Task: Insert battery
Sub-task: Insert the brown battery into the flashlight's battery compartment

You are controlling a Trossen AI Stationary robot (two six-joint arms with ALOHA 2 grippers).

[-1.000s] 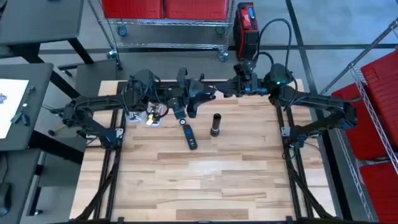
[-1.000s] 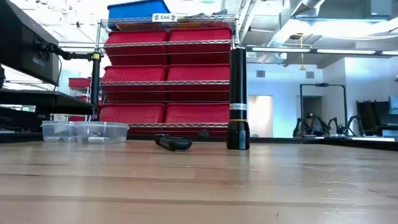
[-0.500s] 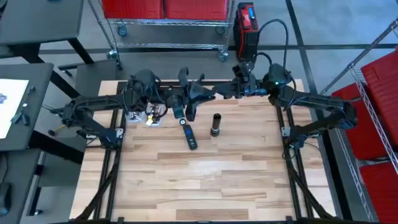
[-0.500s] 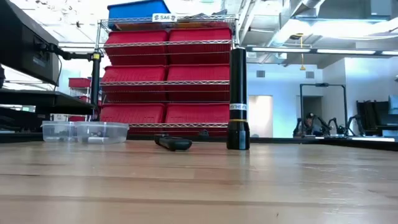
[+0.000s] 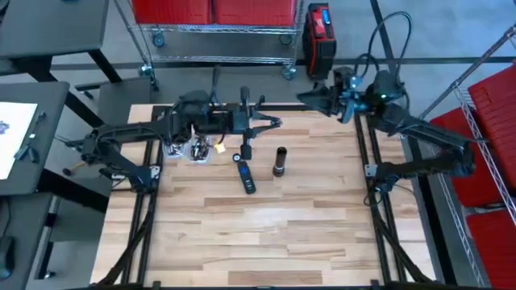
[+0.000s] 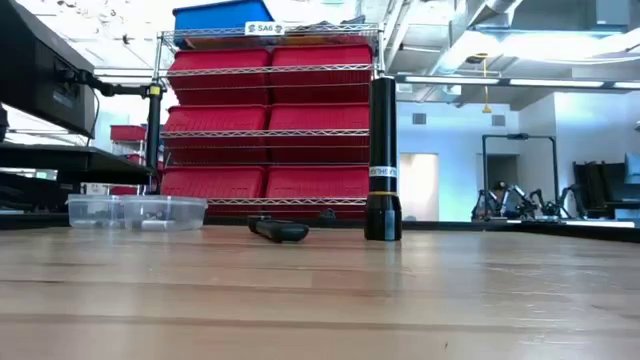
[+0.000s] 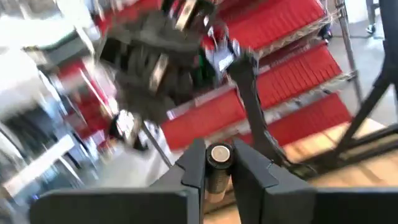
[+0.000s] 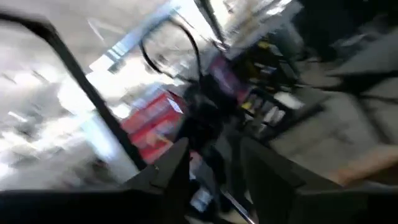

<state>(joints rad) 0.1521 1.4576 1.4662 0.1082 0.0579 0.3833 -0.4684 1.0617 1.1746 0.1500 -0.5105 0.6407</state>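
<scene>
A black flashlight [image 5: 280, 161] [image 6: 383, 160] stands upright on its wide end at the table's middle, toward the far side. Left of it a black, blue-marked piece [image 5: 246, 177] [image 6: 278, 231] lies flat. My left gripper [image 5: 272, 122] hovers above the table just beyond the flashlight, shut on a battery [image 7: 219, 154]. My right gripper [image 5: 311, 95] is raised over the far edge, right of centre, open with nothing between its fingers [image 8: 171, 168]. Neither gripper shows in the low view. My left gripper pinches the battery's round sides [image 7: 217, 169] between its two fingers [image 7: 194, 163], one on each side. The battery's round end [image 7: 219, 153] faces out past the fingertips. The fingers reach about level from the table's left. The battery is lifted clear of the table.
A clear plastic container [image 5: 188, 151] [image 6: 135, 211] with small parts sits at the far left under my left arm. Behind the table stand a wire shelf of red bins [image 6: 270, 130] and a red-and-black case [image 5: 319, 36]. Bare wood fills the table's near half.
My right gripper has drawn back from my left gripper, going up and toward the table's far right corner. My left arm has turned about its wrist while its fingertips stay near the same spot. The flashlight and the black piece have kept still.
</scene>
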